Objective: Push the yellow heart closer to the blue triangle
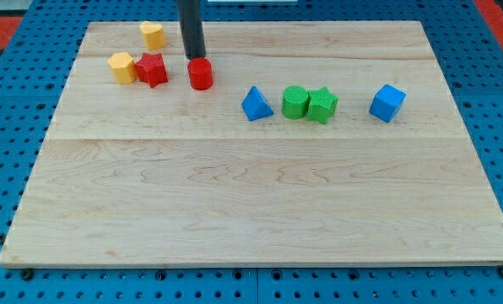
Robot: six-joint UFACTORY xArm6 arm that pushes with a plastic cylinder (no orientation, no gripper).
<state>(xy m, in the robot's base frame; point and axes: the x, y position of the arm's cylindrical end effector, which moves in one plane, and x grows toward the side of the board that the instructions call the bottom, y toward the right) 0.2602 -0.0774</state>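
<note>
Yellow heart [153,35] sat near the counter's [235,211] top-left corner, close to the top edge. Blue triangle [256,104] lay well apart from it, down toward the middle of the top half. The rod's tip [194,57] stood just right of the heart, touching or almost touching the red cylinder [200,74] right below it. No jaws on this end effector, just a plain rod, so nothing opened or closed or gripped. A yellow block [121,67] and a red star [152,69] sat touching below the heart. Beyond the triangle: green cylinder [294,102], green star [322,105], blue cube [387,103].

Probably best to swing the tip round to the heart's upper-left side, then push diagonally toward the triangle, steering clear of the red cylinder in the lane.
</note>
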